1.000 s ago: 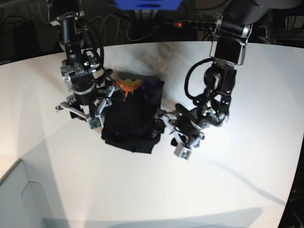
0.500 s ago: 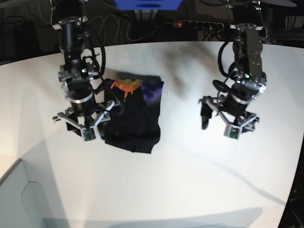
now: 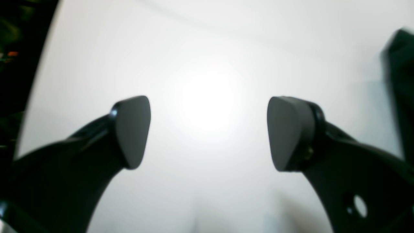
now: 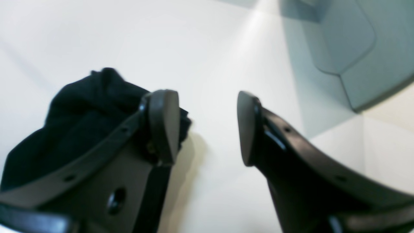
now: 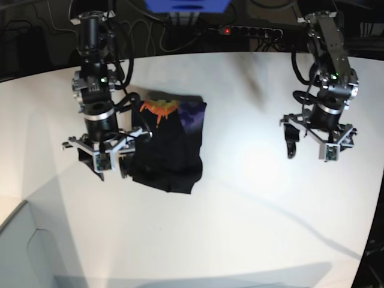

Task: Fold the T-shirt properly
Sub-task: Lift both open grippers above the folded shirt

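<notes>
Now the T-shirt (image 5: 170, 147) lies as a compact dark bundle toward the far left of the counter (image 5: 240, 228), its orange and purple print showing at the far edge. I judge the folding nearly done, with only tidying or a last fold left. My right gripper (image 4: 207, 127) hangs at the bundle's left edge, fingers spread and empty. My left gripper (image 3: 208, 132) hovers well apart near the right edge, fingers wide, so I would bring it back first.

No readable txt, labels, brands or nos. anywhere; T-shirt (image 5: 171, 144) print shows colours only, no letters.
</notes>
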`<state>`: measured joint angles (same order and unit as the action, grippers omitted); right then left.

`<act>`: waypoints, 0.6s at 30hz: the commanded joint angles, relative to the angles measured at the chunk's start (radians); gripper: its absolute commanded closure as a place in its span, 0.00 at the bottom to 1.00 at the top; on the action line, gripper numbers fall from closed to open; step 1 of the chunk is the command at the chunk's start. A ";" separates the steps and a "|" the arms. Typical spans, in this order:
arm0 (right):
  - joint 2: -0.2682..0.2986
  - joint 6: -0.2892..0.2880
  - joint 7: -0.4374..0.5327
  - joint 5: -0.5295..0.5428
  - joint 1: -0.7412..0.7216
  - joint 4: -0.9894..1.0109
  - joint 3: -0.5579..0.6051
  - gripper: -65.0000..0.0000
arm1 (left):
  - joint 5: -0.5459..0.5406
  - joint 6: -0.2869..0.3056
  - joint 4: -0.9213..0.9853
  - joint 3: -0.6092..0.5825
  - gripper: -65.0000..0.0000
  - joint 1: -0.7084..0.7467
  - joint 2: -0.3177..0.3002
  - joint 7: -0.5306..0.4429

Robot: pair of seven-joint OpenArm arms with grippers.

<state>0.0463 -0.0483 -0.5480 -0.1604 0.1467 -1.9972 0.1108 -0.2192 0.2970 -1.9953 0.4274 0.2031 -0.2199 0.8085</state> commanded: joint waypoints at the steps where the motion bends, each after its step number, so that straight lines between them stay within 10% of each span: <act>1: -0.004 -0.006 0.027 -0.005 -0.008 -0.017 -0.009 0.55 | -0.038 0.000 -0.015 0.017 0.17 -0.008 -0.011 -0.019; 6: -0.030 -0.101 0.035 -0.005 -0.009 -0.018 -0.043 0.55 | -0.105 0.000 -0.015 0.031 0.17 -0.014 -0.016 -0.015; 18: -0.046 -0.107 0.033 -0.005 -0.015 -0.020 -0.066 0.55 | -0.105 0.000 -0.014 0.029 0.17 -0.012 -0.016 -0.013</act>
<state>0.0025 -0.1463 -0.5449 -0.1646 0.1425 -1.9972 0.0460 -0.3187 0.2989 -1.9953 0.4519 0.2016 -0.2241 0.8146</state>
